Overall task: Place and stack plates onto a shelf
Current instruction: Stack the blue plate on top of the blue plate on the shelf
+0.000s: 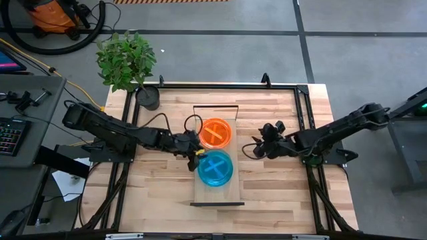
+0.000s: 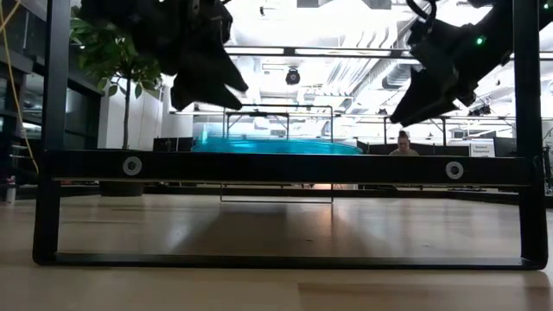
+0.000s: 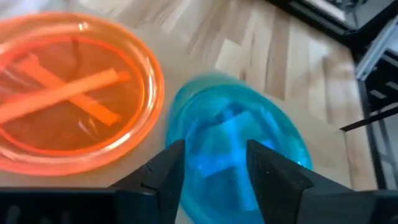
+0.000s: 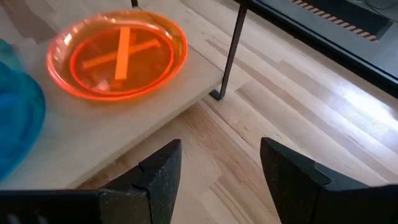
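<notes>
The shelf (image 1: 218, 193) lies in the middle of the table, its length running from near to far. On it rest an orange plate (image 1: 216, 133) at the far half and a cyan-blue plate (image 1: 215, 168) at the near half; how many lie stacked in each I cannot tell. My left gripper (image 1: 195, 157) is open at the blue plate's left rim, and the blurred plate (image 3: 236, 137) shows beyond and between its fingers. My right gripper (image 1: 256, 148) is open above bare tabletop to the right of the shelf, facing the orange plate (image 4: 118, 53).
A black plant pot (image 1: 148, 98) stands at the far left corner. Dark end rails (image 1: 215, 107) rise at both ends of the shelf. A black frame (image 1: 301, 120) runs around the table. A person (image 2: 403, 142) sits in the room behind.
</notes>
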Controlling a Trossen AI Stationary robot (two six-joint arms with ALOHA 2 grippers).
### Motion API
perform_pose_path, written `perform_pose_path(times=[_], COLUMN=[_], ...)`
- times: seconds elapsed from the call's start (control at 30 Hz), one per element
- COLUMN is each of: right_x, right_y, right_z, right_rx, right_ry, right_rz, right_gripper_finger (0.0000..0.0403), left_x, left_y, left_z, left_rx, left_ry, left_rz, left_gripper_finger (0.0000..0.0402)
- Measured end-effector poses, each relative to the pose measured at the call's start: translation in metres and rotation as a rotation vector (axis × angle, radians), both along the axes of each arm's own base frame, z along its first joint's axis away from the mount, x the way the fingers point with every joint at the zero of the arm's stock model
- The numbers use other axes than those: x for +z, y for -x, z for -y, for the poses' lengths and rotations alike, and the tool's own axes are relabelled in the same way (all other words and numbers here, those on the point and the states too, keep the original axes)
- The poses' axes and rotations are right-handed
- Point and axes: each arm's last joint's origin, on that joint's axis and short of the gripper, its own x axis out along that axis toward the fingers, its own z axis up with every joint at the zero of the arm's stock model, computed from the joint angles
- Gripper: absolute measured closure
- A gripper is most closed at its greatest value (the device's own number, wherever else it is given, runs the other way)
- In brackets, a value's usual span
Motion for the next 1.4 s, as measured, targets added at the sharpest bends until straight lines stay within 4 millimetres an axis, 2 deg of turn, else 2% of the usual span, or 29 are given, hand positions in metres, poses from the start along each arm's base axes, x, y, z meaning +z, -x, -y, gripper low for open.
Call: perform_pose_path(times=[0.3, 0.43, 0.67, 0.83, 0.93, 1.03, 1.23, 1.4], right_x=[0.017, 0.024, 0.030, 0.031, 0.030, 0.030, 0.030, 0.030], right_y=[0.011, 0.015, 0.020, 0.020, 0.020, 0.020, 0.020, 0.020], right_z=[0.002, 0.003, 0.005, 0.005, 0.005, 0.005, 0.005, 0.005], right_rx=[0.045, 0.068, 0.089, 0.090, 0.091, 0.090, 0.089, 0.089], right_ry=[-0.039, -0.021, -0.009, -0.012, -0.010, -0.011, -0.012, -0.012], right_rz=[0.065, 0.080, 0.099, 0.104, 0.099, 0.100, 0.101, 0.101], right_gripper_finger=[0.0201, 0.0201, 0.0201, 0.0201, 0.0201, 0.0201, 0.0201, 0.0201], left_x=[0.030, 0.034, -0.005, -0.027, -0.035, -0.042, -0.054, -0.073], left_y=[0.024, 0.037, 0.068, 0.080, 0.077, 0.065, 0.034, 0.028], left_z=[-0.023, -0.020, -0.016, -0.016, -0.014, -0.010, 0.001, 0.007], left_rx=[-0.006, 0.062, 0.091, 0.069, 0.080, 0.072, 0.048, 0.058], left_ry=[-0.156, -0.307, -0.304, -0.235, -0.236, -0.266, -0.364, -0.342], left_rz=[0.018, 0.146, 0.412, 0.455, 0.411, 0.353, 0.275, 0.339], left_gripper_finger=[0.0228, 0.0230, 0.0231, 0.0231, 0.0237, 0.0266, 0.0386, 0.0399])
